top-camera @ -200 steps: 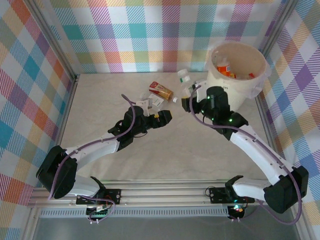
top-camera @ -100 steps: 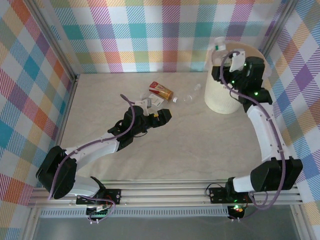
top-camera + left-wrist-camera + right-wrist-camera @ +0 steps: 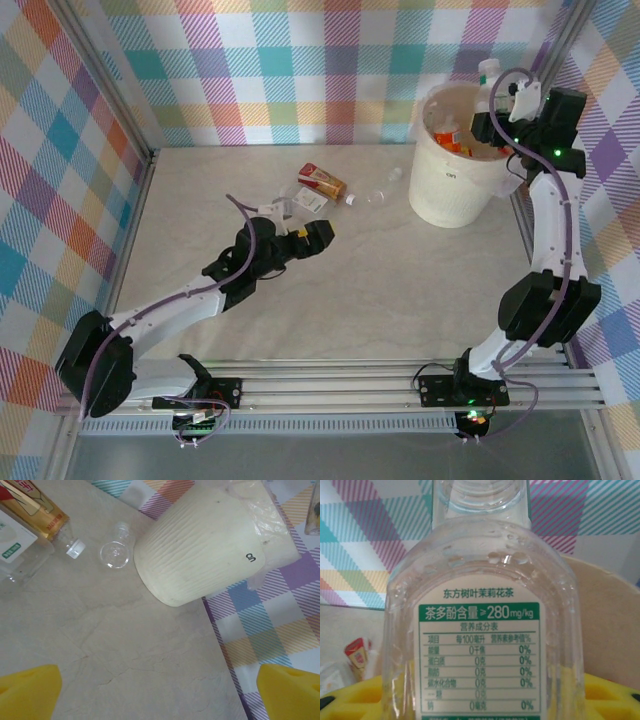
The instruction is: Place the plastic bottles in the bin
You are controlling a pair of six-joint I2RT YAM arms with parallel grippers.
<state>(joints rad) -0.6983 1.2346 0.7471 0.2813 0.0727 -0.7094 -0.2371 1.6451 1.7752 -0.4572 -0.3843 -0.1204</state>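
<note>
The clear bottle (image 3: 488, 72), white-capped and green-labelled, stands upright in the right jaws, which are closed narrowly on its lower body. It is raised at the far right rim of the bin (image 3: 455, 185), and the bin stands in the far right corner of the counter (image 3: 400, 280). To do the drop well, the arm should likely carry the bottle inward until it hangs over the tan inside, among the bottles already there, and only then let go. A release at the rim risks it glancing off and falling behind the bin. The other bottles (image 3: 322, 182) lie loose near the middle of the far edge, and a small clear one (image 3: 375, 195) lies between them and the bin. The left jaws hover just short of that cluster, spread wide and holding nothing, with the yellow pads (image 3: 27, 692) far apart. A second ago the right arm was in front of the bin, well above the counter. Half a second ago it had the bottle lifted at the bin's near left rim, and now it reaches across to the far side. The left arm has drawn back slightly.
</note>
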